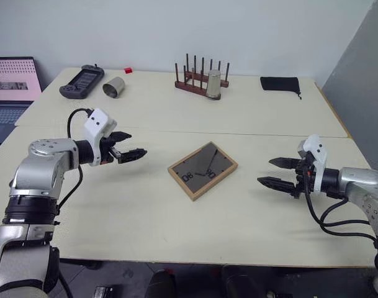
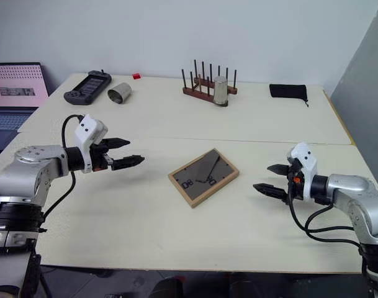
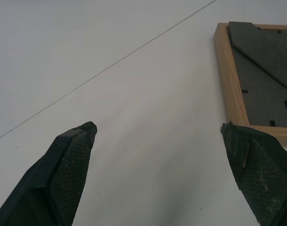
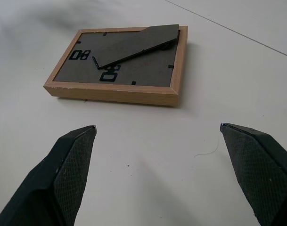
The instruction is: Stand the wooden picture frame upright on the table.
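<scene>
Risk first: the wooden picture frame (image 1: 203, 170) lies face down, flat on the table (image 1: 145, 211), so a low pinch may just skid it. You have the left gripper (image 1: 131, 145) and right gripper (image 1: 275, 172) flanking it, fingers spread, empty. Your right wrist view shows its stand slightly lifted.

Peg rack: a dark wooden rack (image 1: 198, 79) with upright pegs stood at the far middle.
Cups: one metal cup (image 1: 213, 85) stood upside down against the rack's front; another (image 1: 115, 87) lay on its side, far left.
Controller: a dark handheld device (image 1: 81, 81) lay just left of the fallen cup.
Red block: a small one (image 1: 128, 70) lay near the far edge.
Pouch: black (image 1: 280, 84), far right.
Laptop: open (image 1: 12, 84), beyond the left edge.
</scene>
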Action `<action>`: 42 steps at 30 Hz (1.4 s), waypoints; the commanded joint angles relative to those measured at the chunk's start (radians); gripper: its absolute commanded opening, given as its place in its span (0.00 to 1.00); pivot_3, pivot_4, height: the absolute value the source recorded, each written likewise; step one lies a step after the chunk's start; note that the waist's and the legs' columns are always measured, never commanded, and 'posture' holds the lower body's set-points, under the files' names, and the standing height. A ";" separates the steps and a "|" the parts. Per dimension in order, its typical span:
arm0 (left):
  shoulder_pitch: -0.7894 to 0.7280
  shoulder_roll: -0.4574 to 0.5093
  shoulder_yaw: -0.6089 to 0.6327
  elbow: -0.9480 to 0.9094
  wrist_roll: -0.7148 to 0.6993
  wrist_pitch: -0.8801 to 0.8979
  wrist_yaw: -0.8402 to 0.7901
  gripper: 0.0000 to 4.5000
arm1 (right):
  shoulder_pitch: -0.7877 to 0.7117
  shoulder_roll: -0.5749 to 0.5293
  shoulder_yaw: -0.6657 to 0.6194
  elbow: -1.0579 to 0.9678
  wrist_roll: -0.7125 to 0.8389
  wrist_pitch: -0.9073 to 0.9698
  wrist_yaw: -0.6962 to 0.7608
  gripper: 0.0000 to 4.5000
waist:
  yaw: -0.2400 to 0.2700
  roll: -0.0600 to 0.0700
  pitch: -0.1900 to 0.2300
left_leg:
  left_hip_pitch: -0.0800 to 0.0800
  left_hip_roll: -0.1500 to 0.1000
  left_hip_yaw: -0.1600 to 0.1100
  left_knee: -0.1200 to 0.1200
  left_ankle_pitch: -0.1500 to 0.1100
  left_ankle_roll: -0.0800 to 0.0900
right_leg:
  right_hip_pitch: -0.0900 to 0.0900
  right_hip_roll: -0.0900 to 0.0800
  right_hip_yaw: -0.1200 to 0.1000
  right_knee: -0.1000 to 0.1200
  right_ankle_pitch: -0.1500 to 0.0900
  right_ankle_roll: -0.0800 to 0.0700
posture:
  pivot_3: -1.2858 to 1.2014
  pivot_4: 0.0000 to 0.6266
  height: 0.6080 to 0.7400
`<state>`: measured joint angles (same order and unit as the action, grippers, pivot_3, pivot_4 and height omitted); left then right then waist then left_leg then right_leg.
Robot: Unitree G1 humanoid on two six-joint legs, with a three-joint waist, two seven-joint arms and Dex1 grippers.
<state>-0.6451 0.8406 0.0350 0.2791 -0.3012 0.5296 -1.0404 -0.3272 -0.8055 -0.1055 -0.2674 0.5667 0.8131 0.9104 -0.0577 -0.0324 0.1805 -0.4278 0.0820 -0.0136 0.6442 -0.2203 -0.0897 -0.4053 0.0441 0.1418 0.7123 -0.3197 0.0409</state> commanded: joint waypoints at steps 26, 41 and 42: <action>-0.047 -0.071 -0.028 0.078 0.048 -0.092 -0.045 0.47 | 0.068 0.067 -0.035 -0.117 0.014 0.023 -0.191 0.52 | 0.001 0.000 0.000 | -0.001 0.000 -0.002 0.001 0.000 0.000 | 0.000 0.000 -0.002 0.001 0.000 0.000 | 0.52 0.24 1.00; -0.067 -0.233 -0.104 0.254 0.172 -0.296 0.052 0.00 | 0.055 0.195 0.159 -0.065 -0.158 -0.032 -0.332 0.01 | 0.001 0.000 0.000 | -0.002 0.000 -0.003 0.001 0.000 0.000 | 0.000 0.000 -0.003 0.001 0.000 0.000 | 0.52 0.24 1.00; -0.072 -0.248 -0.113 0.271 0.188 -0.310 0.070 0.00 | 0.046 0.205 0.176 -0.047 -0.183 -0.042 -0.346 0.01 | 0.002 0.000 0.000 | -0.002 0.000 -0.003 0.001 0.000 0.000 | 0.000 0.000 -0.003 0.001 0.000 0.000 | 0.52 0.24 1.00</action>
<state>-0.6884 0.6067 -0.0686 0.5372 -0.1360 0.2594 -0.9970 -0.2585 -0.6083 0.0569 -0.3256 0.4232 0.8040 0.5864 -0.0561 -0.0326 0.1803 -0.4296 0.0820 -0.0164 0.6456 -0.2199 -0.0893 -0.4054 0.0442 0.1389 0.7133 -0.3196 0.0408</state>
